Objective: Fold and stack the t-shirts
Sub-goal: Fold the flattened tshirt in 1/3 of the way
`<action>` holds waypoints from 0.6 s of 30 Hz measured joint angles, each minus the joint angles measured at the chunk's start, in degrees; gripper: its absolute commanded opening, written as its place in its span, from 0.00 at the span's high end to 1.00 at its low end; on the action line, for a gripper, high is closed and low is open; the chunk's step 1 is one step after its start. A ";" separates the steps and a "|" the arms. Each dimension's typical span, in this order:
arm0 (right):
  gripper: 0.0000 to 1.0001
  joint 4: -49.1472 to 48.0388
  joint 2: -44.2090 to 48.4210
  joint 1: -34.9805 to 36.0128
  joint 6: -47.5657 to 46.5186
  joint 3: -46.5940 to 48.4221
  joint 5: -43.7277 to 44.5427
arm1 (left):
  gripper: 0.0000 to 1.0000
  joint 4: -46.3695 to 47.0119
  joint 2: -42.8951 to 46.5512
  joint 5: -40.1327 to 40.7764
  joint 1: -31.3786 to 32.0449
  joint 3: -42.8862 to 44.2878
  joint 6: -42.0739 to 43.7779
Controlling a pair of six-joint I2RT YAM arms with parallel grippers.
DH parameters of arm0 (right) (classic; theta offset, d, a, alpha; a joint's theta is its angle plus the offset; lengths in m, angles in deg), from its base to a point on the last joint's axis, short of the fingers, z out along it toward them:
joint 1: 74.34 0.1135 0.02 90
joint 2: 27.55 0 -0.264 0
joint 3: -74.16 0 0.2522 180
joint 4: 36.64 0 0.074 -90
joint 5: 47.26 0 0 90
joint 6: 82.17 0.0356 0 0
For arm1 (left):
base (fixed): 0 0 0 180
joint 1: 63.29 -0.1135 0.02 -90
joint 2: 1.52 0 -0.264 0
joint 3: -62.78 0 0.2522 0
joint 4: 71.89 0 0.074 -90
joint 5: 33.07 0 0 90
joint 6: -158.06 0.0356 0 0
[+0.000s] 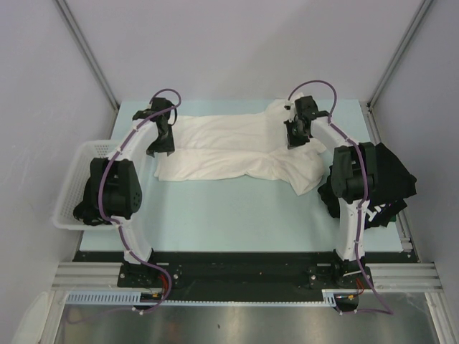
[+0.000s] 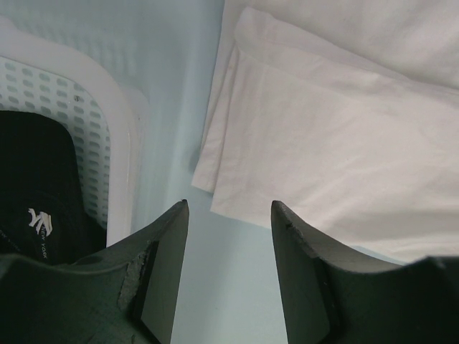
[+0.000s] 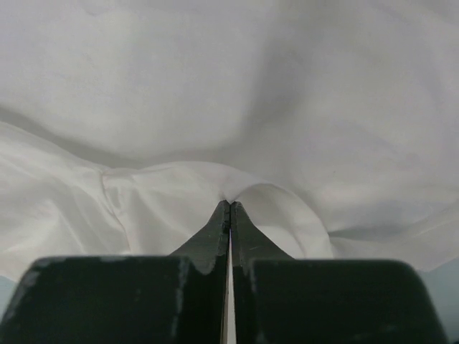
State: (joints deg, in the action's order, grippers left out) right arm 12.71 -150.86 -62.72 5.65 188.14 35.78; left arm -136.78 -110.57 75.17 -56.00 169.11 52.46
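At nine o'clock, at the edge of the pale blue counter (image 1: 237,215), a white mesh basket (image 1: 72,188) holds a black t-shirt (image 2: 36,201) with white print. Just beside it the left pincer (image 2: 229,208) hangs released over the left edge of a cream-white t-shirt (image 1: 229,150), which lies folded lengthwise across the centre toward twelve o'clock. At the shirt's two o'clock end the right pincer (image 3: 229,203) is clenched on a raised fold of it, and a heap of black t-shirts (image 1: 391,178) lies at three o'clock.

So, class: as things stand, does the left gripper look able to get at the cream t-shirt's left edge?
Probably yes: the left gripper hangs open above the cream t-shirt, with only air between.
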 measured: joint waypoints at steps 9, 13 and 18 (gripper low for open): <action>1.00 0.39 -0.15 -0.24 -0.68 3.63 -0.15 | 0.45 0.00 0.00 0.00 0.00 0.00 0.00; 1.00 0.61 -0.63 -0.26 -1.55 5.97 -0.28 | 0.45 0.00 0.00 0.00 0.00 0.00 0.00; 1.00 1.20 -3.96 -0.28 -2.69 12.02 -0.87 | 0.45 0.00 0.00 0.02 0.00 0.00 0.00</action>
State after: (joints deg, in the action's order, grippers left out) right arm 13.91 -154.82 -63.00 2.97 200.16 34.91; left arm -136.78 -110.57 75.19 -56.00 169.11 52.46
